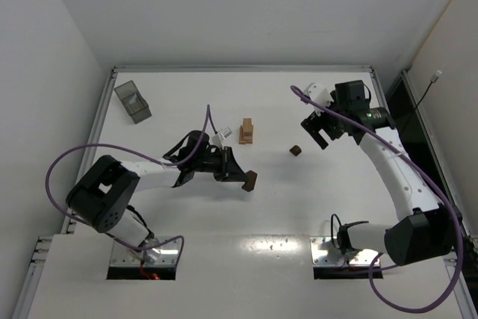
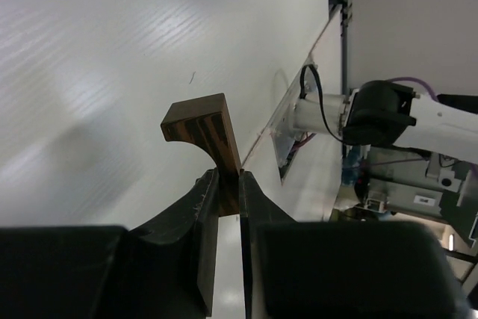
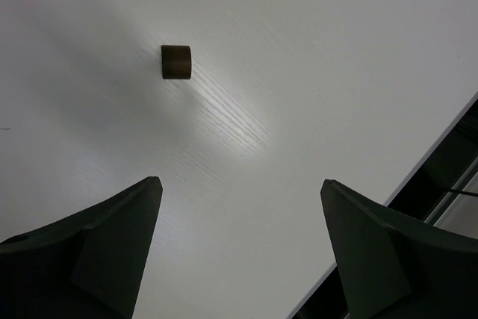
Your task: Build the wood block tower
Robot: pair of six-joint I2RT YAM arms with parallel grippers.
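Observation:
My left gripper (image 1: pixel 240 178) is shut on the dark brown arch (image 1: pixel 251 180) and holds it near the table's middle, below and right of the tower. In the left wrist view the arch (image 2: pixel 205 134) sticks up out of my closed fingers (image 2: pixel 228 188). The tower (image 1: pixel 247 131) is a short stack of light tan blocks at the table's centre. A small dark brown block (image 1: pixel 296 151) lies alone to its right; it also shows in the right wrist view (image 3: pixel 176 62). My right gripper (image 1: pixel 317 134) is open and empty, hovering to the right of that block, its fingers wide apart (image 3: pixel 240 184).
A small dark translucent tray (image 1: pixel 133 101) stands at the back left. The table's raised rim (image 1: pixel 239 69) runs along the back and sides. A dark gap beyond the right edge (image 3: pixel 455 162) shows in the right wrist view.

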